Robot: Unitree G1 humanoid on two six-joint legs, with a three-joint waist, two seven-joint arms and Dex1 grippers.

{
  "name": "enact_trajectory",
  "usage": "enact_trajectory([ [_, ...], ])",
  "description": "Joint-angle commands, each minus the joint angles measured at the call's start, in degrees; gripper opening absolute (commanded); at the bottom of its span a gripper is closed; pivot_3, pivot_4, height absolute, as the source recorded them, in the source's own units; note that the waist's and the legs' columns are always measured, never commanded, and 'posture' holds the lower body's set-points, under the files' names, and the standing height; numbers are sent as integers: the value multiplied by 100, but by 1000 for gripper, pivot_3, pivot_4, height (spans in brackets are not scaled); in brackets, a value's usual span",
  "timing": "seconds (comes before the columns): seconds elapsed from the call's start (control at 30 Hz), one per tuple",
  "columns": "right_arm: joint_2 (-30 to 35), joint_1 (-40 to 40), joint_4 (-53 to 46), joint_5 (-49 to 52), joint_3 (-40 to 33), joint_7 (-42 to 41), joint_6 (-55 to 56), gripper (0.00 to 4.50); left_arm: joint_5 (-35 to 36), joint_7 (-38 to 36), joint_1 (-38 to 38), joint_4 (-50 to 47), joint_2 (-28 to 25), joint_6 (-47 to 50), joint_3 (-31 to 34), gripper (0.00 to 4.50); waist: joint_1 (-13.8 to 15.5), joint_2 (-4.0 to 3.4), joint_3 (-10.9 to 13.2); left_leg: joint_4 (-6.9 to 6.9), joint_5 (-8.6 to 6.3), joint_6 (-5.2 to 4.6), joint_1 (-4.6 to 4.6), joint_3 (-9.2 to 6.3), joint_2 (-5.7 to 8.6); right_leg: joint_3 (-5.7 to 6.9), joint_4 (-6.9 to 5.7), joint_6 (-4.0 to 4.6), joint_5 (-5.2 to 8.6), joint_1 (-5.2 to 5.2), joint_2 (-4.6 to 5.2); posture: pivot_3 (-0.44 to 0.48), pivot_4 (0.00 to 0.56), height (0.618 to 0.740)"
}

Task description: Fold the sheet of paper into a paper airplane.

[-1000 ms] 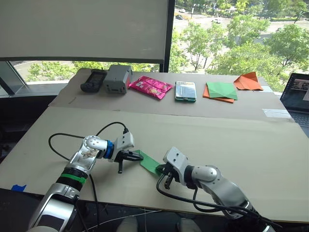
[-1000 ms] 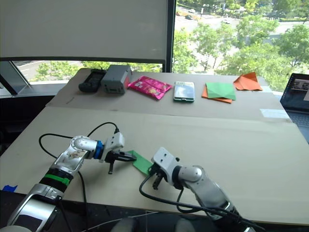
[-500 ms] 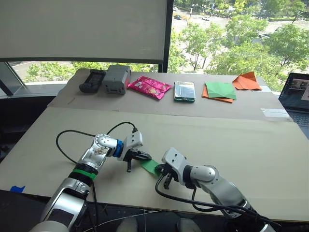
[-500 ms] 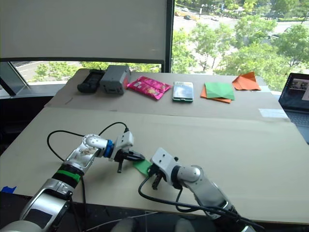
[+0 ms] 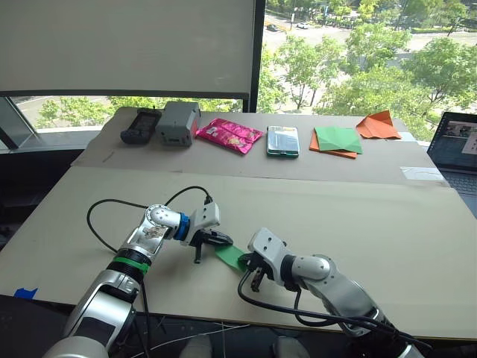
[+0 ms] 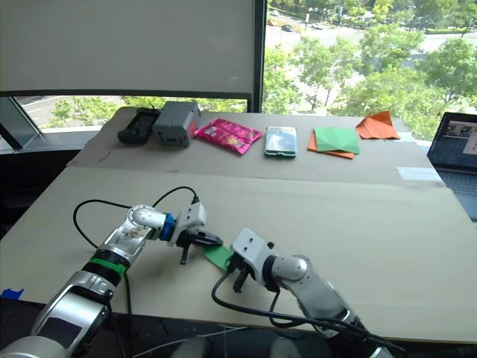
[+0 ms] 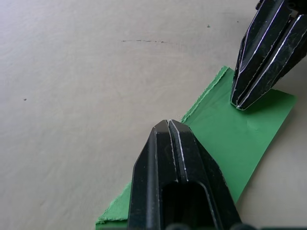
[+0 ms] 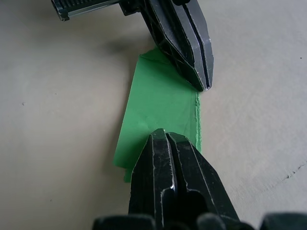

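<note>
On the near part of the tan table (image 5: 387, 224), the sheet of paper (image 5: 230, 256) (bright green, folded narrow) lies flat between the left gripper (image 5: 217, 240) and right gripper (image 5: 252, 270), both pressing it with fingers closed.

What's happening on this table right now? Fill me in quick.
The robot is folding a sheet of paper near the front edge of the table. Both pincers are shut and pressing down on the folded green strip: the left pincer at one end, the right pincer at the other. The paper lies flat as a narrow folded band, not yet an airplane. Other paper pieces and small items sit untouched along the far edge.
</note>
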State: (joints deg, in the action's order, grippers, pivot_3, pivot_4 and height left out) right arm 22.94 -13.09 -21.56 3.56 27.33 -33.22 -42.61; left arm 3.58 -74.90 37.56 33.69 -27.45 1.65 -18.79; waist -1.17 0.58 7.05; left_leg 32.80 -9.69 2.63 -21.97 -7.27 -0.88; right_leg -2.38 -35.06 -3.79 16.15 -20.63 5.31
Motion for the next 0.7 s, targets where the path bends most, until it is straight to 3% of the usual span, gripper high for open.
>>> enact_trajectory([
  [0.03,80,98,183,-69,62,26,-305,11,-311,43,-111,333,-268,-3,-28,0,-13,0,0,0,0,0,0,0,0,0,0,0,0,0,0,0,150,736],
  [0.7,95,44,223,-55,18,-18,-319,11,-351,112,-191,704,-671,-221,155,0,-143,-1,-1,-5,-3,4,12,-4,-5,0,-5,2,1,-2,-2,0,150,736],
])
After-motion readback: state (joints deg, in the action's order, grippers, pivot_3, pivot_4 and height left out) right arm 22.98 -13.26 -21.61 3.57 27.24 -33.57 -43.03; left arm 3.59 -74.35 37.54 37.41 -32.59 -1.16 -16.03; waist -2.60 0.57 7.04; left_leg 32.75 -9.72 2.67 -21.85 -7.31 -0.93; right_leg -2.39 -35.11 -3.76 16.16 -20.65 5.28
